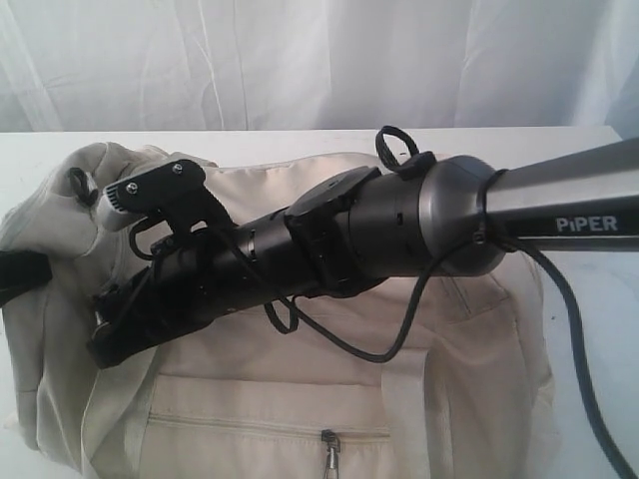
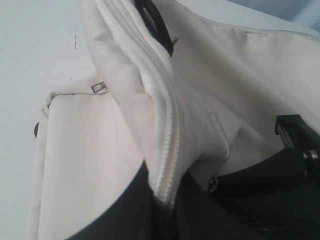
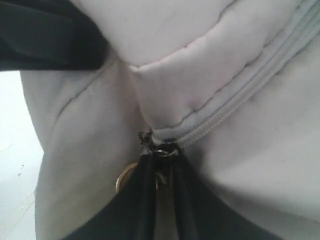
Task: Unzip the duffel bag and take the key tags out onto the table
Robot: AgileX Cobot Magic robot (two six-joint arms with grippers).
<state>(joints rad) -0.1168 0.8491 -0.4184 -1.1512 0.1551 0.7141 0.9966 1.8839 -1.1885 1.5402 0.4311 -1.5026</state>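
Observation:
The cream duffel bag (image 1: pixel 439 399) lies on the white table (image 1: pixel 30 160), its left end bunched upward. My right arm reaches across it from the right, and the right gripper (image 1: pixel 105 344) is down at the bag's left end. In the right wrist view this gripper (image 3: pixel 162 162) is shut on the dark zipper pull (image 3: pixel 160 150) of the main zipper, with a metal ring (image 3: pixel 122 177) beside it. My left gripper (image 2: pixel 167 200) is shut on a raised fold of the duffel bag (image 2: pixel 90 165) along the closed zipper (image 2: pixel 167 130). The key tags are hidden.
A front pocket with its own zipper pull (image 1: pixel 330 444) faces the camera. Black cables (image 1: pixel 359 349) loop off the right arm over the bag. A white curtain (image 1: pixel 300 60) hangs behind the table. A black part of the right arm (image 2: pixel 295 130) shows in the left wrist view.

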